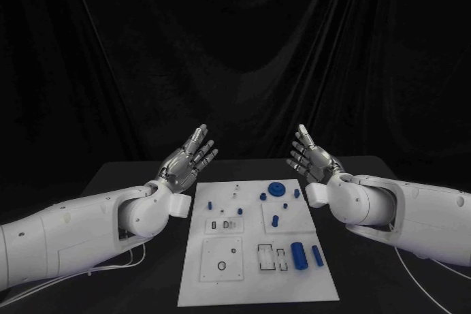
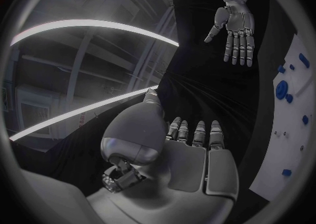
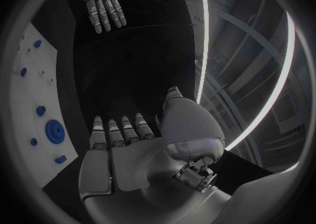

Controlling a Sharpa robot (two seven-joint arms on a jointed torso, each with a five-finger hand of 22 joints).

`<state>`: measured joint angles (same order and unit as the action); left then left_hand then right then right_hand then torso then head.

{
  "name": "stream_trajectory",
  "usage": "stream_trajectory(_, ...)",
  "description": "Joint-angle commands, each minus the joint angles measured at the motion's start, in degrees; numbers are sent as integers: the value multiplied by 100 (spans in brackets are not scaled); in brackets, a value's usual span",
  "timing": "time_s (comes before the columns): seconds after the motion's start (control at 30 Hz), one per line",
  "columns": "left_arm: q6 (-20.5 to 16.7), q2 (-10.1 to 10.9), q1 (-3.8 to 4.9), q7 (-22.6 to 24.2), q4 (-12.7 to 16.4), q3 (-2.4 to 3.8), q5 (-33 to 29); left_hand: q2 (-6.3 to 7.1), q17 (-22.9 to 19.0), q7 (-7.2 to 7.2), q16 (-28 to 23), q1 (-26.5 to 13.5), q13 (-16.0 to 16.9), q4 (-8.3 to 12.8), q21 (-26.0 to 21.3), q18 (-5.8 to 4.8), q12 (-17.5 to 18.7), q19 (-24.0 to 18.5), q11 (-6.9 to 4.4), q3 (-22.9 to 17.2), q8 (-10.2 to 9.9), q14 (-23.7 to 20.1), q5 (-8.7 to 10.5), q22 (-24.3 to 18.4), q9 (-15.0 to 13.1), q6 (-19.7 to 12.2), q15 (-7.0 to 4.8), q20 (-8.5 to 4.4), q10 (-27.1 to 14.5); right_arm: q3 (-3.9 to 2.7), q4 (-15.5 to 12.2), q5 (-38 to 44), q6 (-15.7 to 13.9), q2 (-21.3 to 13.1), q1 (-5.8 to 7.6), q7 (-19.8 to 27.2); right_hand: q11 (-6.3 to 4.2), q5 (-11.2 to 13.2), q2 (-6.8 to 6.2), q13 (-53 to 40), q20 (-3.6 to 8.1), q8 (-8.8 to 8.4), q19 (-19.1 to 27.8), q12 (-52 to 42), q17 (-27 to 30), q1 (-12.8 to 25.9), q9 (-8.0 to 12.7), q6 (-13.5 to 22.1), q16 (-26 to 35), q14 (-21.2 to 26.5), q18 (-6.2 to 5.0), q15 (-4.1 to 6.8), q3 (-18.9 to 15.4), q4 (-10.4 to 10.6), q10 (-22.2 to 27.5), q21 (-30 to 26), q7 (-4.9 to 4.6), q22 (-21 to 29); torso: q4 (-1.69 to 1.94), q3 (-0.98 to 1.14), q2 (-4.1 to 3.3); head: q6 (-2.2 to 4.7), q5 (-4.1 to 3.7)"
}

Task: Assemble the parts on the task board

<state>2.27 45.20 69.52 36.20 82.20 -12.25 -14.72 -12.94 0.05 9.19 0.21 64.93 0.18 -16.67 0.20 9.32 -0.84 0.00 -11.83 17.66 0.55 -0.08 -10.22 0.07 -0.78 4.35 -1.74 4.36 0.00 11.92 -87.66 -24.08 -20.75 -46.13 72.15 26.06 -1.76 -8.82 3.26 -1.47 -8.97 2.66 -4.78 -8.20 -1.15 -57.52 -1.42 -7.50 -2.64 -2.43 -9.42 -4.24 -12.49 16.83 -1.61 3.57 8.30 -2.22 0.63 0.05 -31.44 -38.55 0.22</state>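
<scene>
Both hands are spread and empty: left hand [image 1: 188,159], right hand [image 1: 312,157], raised beyond the task board [image 1: 257,287] on the desk [image 1: 128,174]. Parts [image 1: 278,189] lie loose on it; a careless descent could scatter them.

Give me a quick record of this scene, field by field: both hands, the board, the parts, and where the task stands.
left hand: left hand raised beside the board's far left corner, fingers apart, holds nothing
right hand: right hand raised beside the far right corner, fingers apart, holds nothing
task board: white task board flat on the black table, between the arms
parts: blue disc near the far edge; two blue cylinders lying flat near the right edge, closer in; smaller blue parts scattered
progress: neither hand touches any part
</scene>
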Motion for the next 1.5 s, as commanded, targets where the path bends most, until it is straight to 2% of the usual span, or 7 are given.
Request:
stream_trajectory(0.03, 338, 37, -8, 72, -12, 9, 30, -12, -5, -17, -21, 80, 7, -3, -20, 78, -17, 0, 68, -43, 30, 8, -52, -7, -7, 42, -309, 165, -2, -5, 103, 201, 475, -4, 12, -416, 569, -20, -229, -178, -614, 330, -2233, -1146, -447, -101, -121, -759, -1260, -1770, -44, -568, 132, -8, -737, 1296, -555, -626, 5, -3, -5, -187, -24)
stream_trajectory(0.47, 155, 319, 6, 30, 156, 11, 157, -14, -5, -223, -21, 287, 35, -7, 9, 104, -142, 29, 305, -99, 49, 8, -698, 15, -23, 149, 209, 552, 18, -5, 481, 725, 788, 39, 208, -1373, 843, -664, -169, -229, -425, 1072, -4976, -2369, -550, -1363, -295, -2592, -2086, -5073, -120, -287, 275, -710, -2301, 2287, -1037, -778, -9, -5, 3, -719, -14)
stream_trajectory(0.7, -87, 770, 40, 101, 508, 11, 163, 24, 1, -332, -9, 681, 56, -3, 60, 99, -251, 93, 432, -231, 60, 15, -1660, 46, -35, 250, 348, 663, 49, -5, 409, 1715, 787, 49, 723, -2436, 738, -1218, 51, -179, 334, 1264, -6718, -2013, -876, -2010, -284, -3784, -2723, -7451, -114, 400, 55, -1094, -4440, 3607, -1295, -1361, 10, -7, -13, -938, -12)
stream_trajectory(0.9, 37, 1117, 85, 364, 749, 12, 303, 5, 4, -380, -2, 888, 54, 14, 37, 98, -243, 63, 520, -332, 61, 19, -1840, 30, -35, 261, 435, 651, 53, -5, 451, 3921, 1100, 121, 1180, -3317, 657, -1357, 161, -201, 453, 986, -6859, -1226, -1074, -2595, -244, -4142, -2734, -8030, -110, 566, -63, -1266, -5071, 4204, -1155, -1721, 21, -39, -100, -1053, -42)
stream_trajectory(1.0, 72, 1203, 126, 397, 795, 12, 479, 8, 4, -395, -2, 914, 54, 10, 40, 99, -246, 66, 532, -344, 62, 19, -1866, 32, -36, 271, 459, 667, 58, -5, 457, 5672, 1213, 149, 1327, -3580, 628, -674, 179, -205, 513, 807, -6969, -882, -1273, -2812, -246, -4136, -2953, -8222, -83, 639, 22, -1250, -5216, 4621, -1095, -2074, 33, -52, -197, -1031, -54)
stream_trajectory(1.17, 187, 1281, 214, 268, 844, 12, 603, 25, 2, -506, -5, 1010, 52, 12, 40, 97, -240, 67, 563, -380, 81, 17, -1941, 31, -51, 376, 493, 709, 63, -5, 399, 9220, 1499, 183, 1433, -3644, 489, -520, 51, -208, 683, 542, -7818, -326, -3259, -2927, -254, -4177, -5388, -8395, 359, 777, 287, -1089, -5633, 6950, -845, -5426, 55, -69, -354, -963, -34)
stream_trajectory(1.5, 310, 1308, 294, 144, 843, 12, 654, 26, 7, -533, 6, 1059, 55, 6, 66, 100, -249, 96, 589, -399, 87, 25, -1964, 46, -54, 416, 507, 778, 70, -6, 542, 12166, 1550, 491, 1410, -3311, 445, -504, -158, -212, 694, 450, -7700, 131, -3790, -3075, -268, -4477, -5997, -8204, 361, 817, 636, -1084, -5582, 7105, -906, -5603, 158, -105, -577, -957, -151)
